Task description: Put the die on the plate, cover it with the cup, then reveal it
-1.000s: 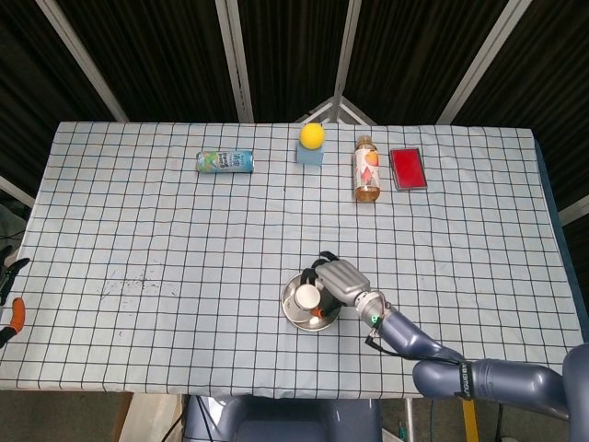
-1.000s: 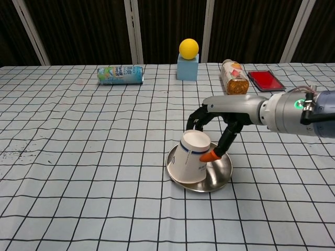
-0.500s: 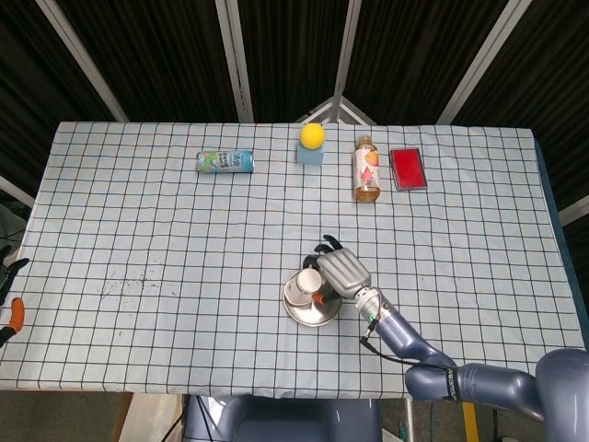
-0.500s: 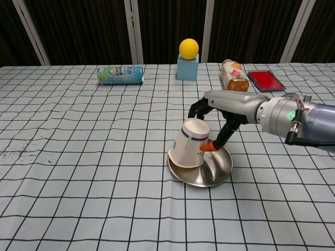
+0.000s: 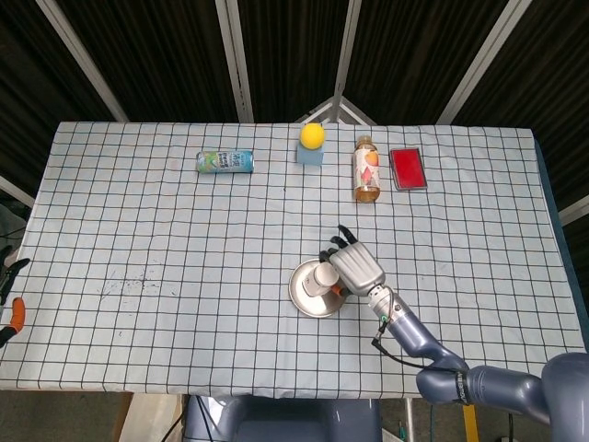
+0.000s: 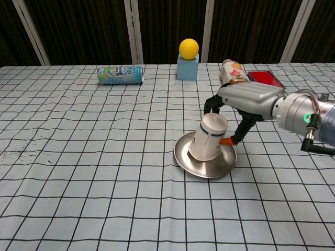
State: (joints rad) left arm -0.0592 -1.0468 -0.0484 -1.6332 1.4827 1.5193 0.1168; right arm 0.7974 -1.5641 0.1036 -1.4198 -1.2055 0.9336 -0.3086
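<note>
Head view: Your right hand (image 5: 354, 265) grasps the white paper cup with a blue band (image 5: 321, 277), which sits inverted on the round stainless-steel plate (image 5: 304, 296) near the front edge of the counter (image 5: 138, 276), about midway along it. Treat the cup as light and thin-walled; it will likely crush or skid on the smooth metal if you squeeze hard. Take hold around the upper side wall, just below the closed base. The die cannot be seen from here; the cup and fingers hide it.

Chest view: The cup (image 6: 209, 137) stands tilted, leaning toward the right hand (image 6: 246, 102), with its mouth on the plate (image 6: 201, 168). The fingers curl over the far side and the orange-tipped thumb (image 6: 228, 140) presses the near side low down. Whether the die lies beneath the cup cannot be confirmed. The plate is likely to slide on the checked cloth, so lift vertically. The left hand appears only at the left edge of the head view.
</note>
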